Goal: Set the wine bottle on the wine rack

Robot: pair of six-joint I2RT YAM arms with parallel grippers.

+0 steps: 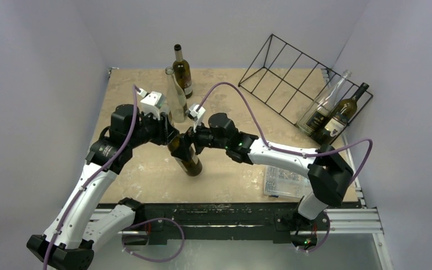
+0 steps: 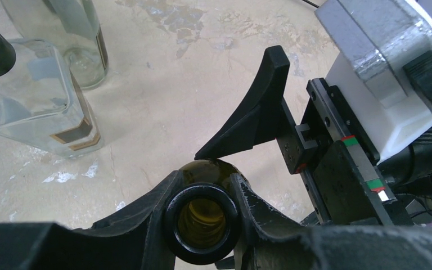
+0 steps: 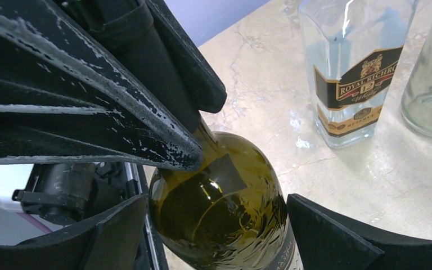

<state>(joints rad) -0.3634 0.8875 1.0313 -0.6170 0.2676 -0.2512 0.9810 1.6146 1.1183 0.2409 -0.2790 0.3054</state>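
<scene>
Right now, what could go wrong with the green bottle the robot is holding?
The left tool grips only the thin neck of the tilted wine bottle, so it might slip or swing. The right tool is open around it, not holding. A clear bottle stands close behind and could get knocked.

Six bottles in all: one green bottle [image 1: 190, 160] at mid-tabletop, one dark bottle [image 1: 182, 70] and two clear bottles [image 1: 175, 98] farther back, and a pair of bottles [image 1: 340, 118] far right. One rack [image 1: 281, 73]. One clear box [image 1: 281, 181], near right.

Table [image 1: 146, 171]: bottles [image 1: 183, 70], wire rack [image 1: 286, 76], maybe box [image 1: 281, 181]
</scene>
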